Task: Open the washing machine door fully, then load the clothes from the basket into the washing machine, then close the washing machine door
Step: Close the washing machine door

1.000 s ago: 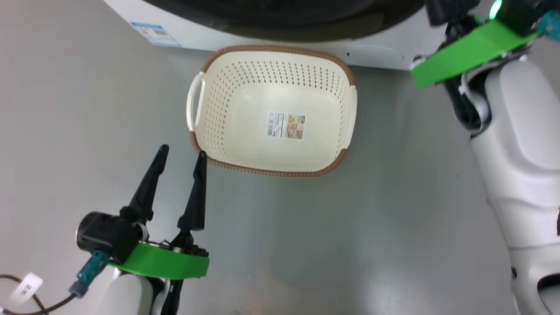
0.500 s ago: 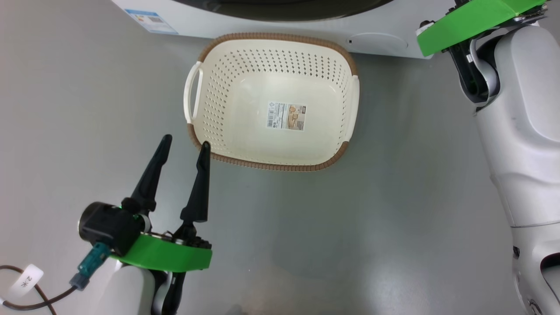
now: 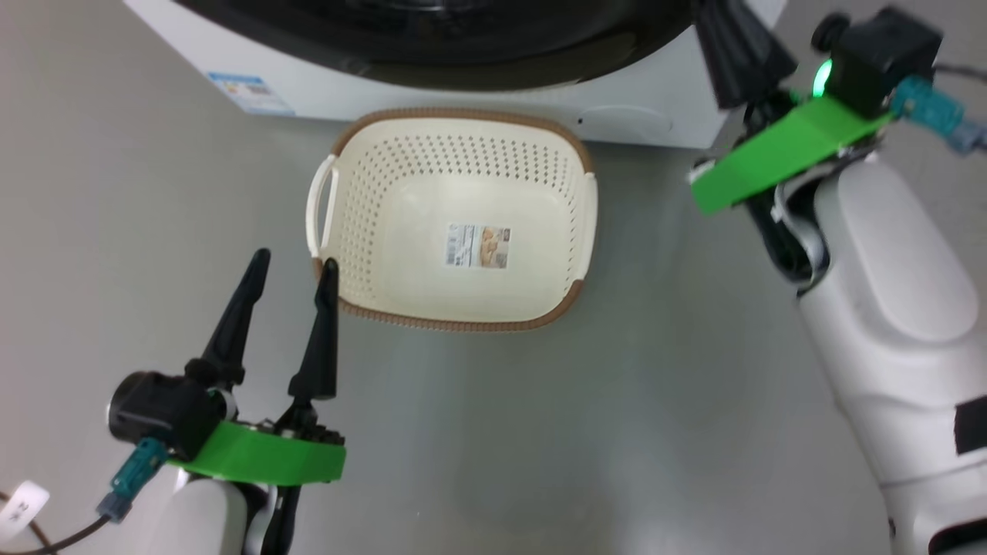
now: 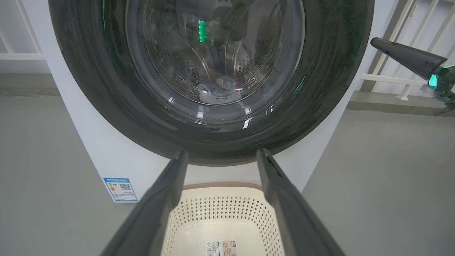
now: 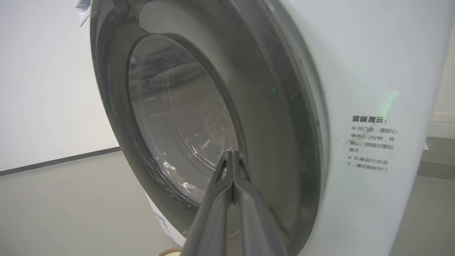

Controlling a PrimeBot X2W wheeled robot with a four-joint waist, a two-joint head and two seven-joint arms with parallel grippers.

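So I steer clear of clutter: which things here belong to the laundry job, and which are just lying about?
Job: round glossy black-rimmed glass door; big white washing machine; cream perforated plastic basket; pale clothes behind the glass.
Around: white railing; grey floor.

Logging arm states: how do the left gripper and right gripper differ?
The left gripper stands open; the right gripper is shut tight. The left gripper sits low by the basket; the right gripper points at the washing machine door. Both have long dark fingers and hold nothing.
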